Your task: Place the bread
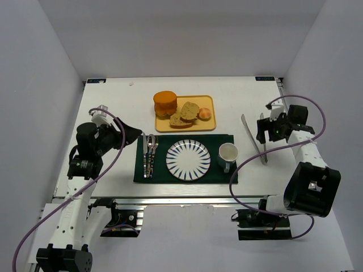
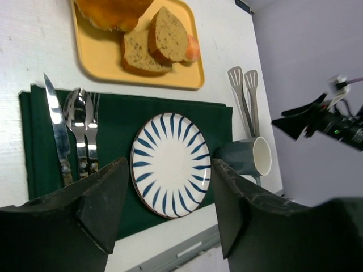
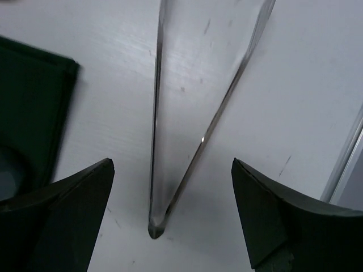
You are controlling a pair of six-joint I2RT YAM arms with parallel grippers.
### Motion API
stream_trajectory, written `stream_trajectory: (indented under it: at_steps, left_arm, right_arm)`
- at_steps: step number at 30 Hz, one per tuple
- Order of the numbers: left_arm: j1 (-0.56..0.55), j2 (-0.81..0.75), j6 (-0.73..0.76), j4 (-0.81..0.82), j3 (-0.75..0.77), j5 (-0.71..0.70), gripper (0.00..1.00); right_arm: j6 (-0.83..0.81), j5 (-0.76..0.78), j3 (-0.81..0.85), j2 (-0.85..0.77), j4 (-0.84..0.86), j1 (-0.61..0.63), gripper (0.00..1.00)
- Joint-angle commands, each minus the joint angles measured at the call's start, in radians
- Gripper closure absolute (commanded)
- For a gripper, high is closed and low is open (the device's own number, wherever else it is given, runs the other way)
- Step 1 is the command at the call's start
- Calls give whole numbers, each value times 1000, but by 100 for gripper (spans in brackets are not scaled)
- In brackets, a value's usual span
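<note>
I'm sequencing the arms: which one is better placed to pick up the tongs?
Right. The right end effector, open, hovers over the tongs; the left end effector is by the mat's far left corner.

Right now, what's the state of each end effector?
Left end effector: open, holding nothing.
Right end effector: open, straddling the tongs, not gripping them.
</note>
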Motion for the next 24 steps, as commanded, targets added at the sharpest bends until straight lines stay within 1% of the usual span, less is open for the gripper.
stream_trajectory:
  at_steps: [1,2,5,8,12,16,19,20,22,23,24]
  left_arm:
    - [-1,-5,4,32,-28,38,29]
    - [-1,4,13,30,-30,41,28]
    - [-1,27,31,27,-27,47,27]
    - [-1,39,50,15,-16,46,27]
    - [-1,45,53,16,-22,44,26]
    - [-1,39,51,20,-37,38,26]
    - [-1,35,48,15,-39,29,26]
    - [-1,34,48,15,-41,26,26]
    - [-1,33,47,13,-42,21,26]
    - [-1,31,45,13,-44,20,26]
    - [0,30,44,18,-45,18,26]
  right_arm:
    - [-11,127,-62,-18,45,-6,11]
    - [1,147,-91,-4,61,-6,11]
    - [11,154,-109,60,86,-6,11]
    - [11,135,-110,123,108,4,11]
    - [23,157,-130,183,180,48,11]
    - [55,192,-130,243,238,63,11]
    - [51,204,-119,272,253,63,17]
    - [46,203,-119,281,253,63,22]
    - [32,203,-119,290,256,63,29]
    - [29,203,-121,295,256,63,36]
    - [29,203,-118,298,250,63,41]
